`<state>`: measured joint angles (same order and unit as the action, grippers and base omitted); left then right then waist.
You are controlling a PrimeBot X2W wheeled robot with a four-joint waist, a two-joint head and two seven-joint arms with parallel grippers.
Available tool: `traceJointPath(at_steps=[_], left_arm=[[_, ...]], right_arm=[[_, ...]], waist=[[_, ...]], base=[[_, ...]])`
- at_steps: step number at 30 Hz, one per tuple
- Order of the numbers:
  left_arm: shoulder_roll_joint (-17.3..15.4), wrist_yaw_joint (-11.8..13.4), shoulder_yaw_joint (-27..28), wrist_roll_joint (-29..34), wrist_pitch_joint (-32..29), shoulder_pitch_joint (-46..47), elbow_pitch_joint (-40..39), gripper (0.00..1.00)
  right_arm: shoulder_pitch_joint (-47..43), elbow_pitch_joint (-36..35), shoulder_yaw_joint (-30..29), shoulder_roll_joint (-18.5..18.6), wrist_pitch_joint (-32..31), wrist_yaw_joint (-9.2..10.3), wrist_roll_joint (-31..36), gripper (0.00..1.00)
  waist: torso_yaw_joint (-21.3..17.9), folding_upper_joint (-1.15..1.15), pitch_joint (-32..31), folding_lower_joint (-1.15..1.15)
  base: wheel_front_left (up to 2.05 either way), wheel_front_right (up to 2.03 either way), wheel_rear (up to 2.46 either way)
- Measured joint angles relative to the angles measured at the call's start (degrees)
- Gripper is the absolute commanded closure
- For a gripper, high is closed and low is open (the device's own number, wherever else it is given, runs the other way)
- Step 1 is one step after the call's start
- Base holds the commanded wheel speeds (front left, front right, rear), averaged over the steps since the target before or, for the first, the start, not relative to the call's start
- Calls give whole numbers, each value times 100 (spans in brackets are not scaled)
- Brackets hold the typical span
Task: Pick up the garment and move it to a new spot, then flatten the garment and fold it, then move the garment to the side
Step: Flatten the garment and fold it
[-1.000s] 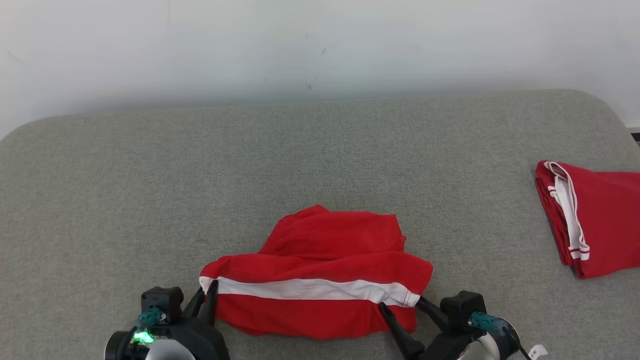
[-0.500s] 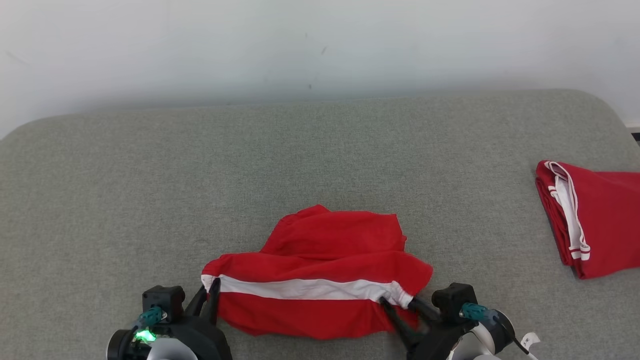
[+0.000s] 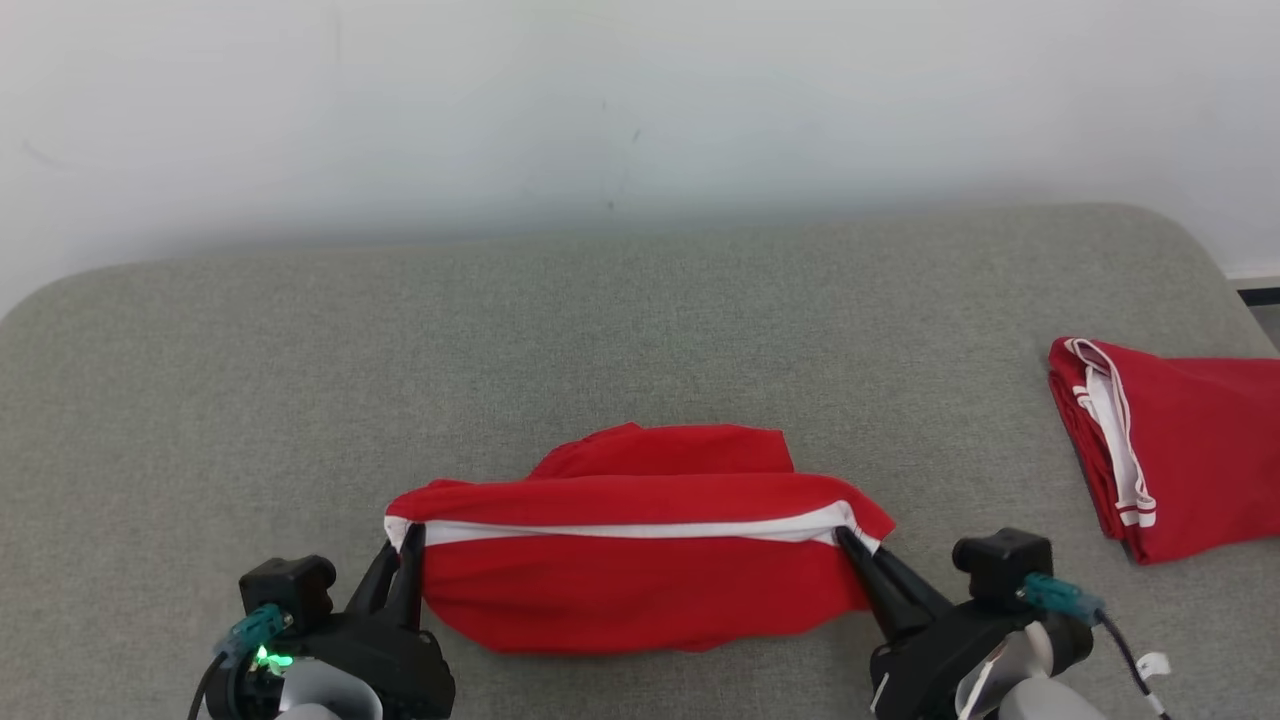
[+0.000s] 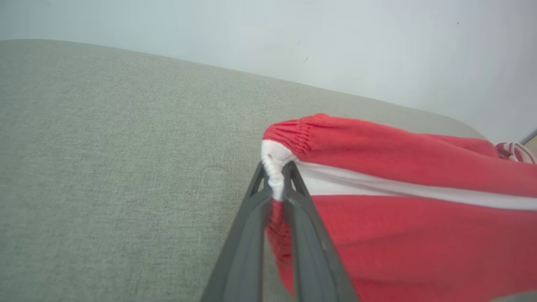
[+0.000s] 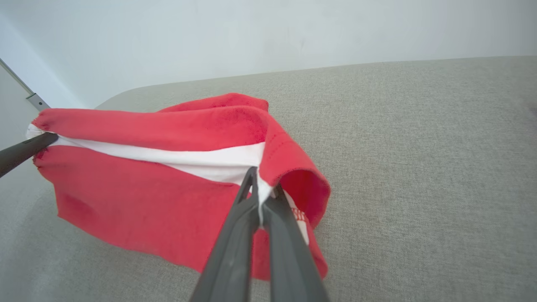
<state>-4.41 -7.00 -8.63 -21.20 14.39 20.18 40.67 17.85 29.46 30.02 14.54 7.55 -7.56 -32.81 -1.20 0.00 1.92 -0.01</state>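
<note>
My left gripper is clamped on the white side stripe at the left end of the red garment. My right gripper is clamped on the same stripe at the garment's right end. The stripe runs taut between them, and the red cloth sags from it onto the grey bench. Well to the garment's right lies a folded red piece with white trim.
</note>
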Motion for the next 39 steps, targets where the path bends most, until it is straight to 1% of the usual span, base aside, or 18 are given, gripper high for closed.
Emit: traceJointPath(at_steps=[4,6,8,11,14,16,18,20,23,27,29,31,33,34,35,36,39], left_arm=[[18,-11,-7,-214,19,-69,-381,100],[44,-23,7,-450,-18,-76,-576,100],[62,-49,-13,-736,-157,-75,-749,100],[70,-49,-65,-1171,-469,19,-995,100],[27,-51,-112,-1635,-829,408,-1270,100],[-74,-51,-76,-1871,-1057,780,-1378,100],[-147,-49,77,-2181,-1283,1249,-1471,100],[-255,-49,200,-2307,-1475,1801,-1551,100],[-376,53,434,-2548,-1753,2698,-1671,100],[-523,215,688,-2797,-2027,3831,-1763,100],[-576,305,799,-2844,-2042,4302,-1823,100],[-590,344,899,-2867,-1938,4735,-1868,100],[-595,343,987,-2888,-1782,5113,-1901,100],[-572,291,1112,-2981,-1619,5420,-1900,100],[-524,276,1188,-3116,-1527,5556,-1895,100],[-489,236,1238,-3198,-1454,5679,-1891,100],[-457,109,1250,-3250,-1300,5868,-1852,100]], right_arm=[[-53,-417,-198,141,-60,0,-147,100],[-67,-632,-379,154,-108,0,-326,100],[-62,-844,-474,153,-241,0,-497,100],[193,-1088,-403,215,-571,0,-587,100],[803,-1176,-337,186,-956,0,-779,100],[1327,-1069,-357,141,-1145,0,-828,100],[1967,-898,-392,14,-1312,1,-948,100],[2688,-684,-392,-92,-1360,1,-917,100],[3777,-291,-470,-159,-1355,1,-816,100],[5172,274,-576,-250,-1126,1,-573,100],[5796,534,-666,-285,-905,0,-449,100],[6339,751,-730,-292,-630,0,-266,100],[6784,959,-812,-309,-324,0,-125,100],[7141,1113,-904,-334,75,-5,104,100],[7290,1181,-959,-358,281,-7,194,100],[7421,1235,-1021,-387,432,-7,282,100],[7616,1445,-1134,-446,605,-8,441,100]], waist=[[-24,0,-94,0],[-26,0,-140,0],[-39,0,-168,0],[-77,0,-145,0],[-119,0,-32,0],[-149,0,91,0],[-182,0,255,1],[-217,0,451,1],[-278,0,814,1],[-363,1,1385,3],[-400,1,1682,3],[-433,1,1974,3],[-464,1,2262,3],[-492,1,2532,3],[-506,2,2656,4],[-520,2,2775,4],[-556,2,3077,3]], base=[[0,0,0],[0,0,0],[0,0,0],[0,0,0],[0,0,0],[0,0,0],[0,0,0],[0,0,0],[0,0,0],[0,0,0],[0,0,0],[0,0,0],[0,0,0],[0,0,0],[0,0,0],[0,0,0],[0,0,0]])
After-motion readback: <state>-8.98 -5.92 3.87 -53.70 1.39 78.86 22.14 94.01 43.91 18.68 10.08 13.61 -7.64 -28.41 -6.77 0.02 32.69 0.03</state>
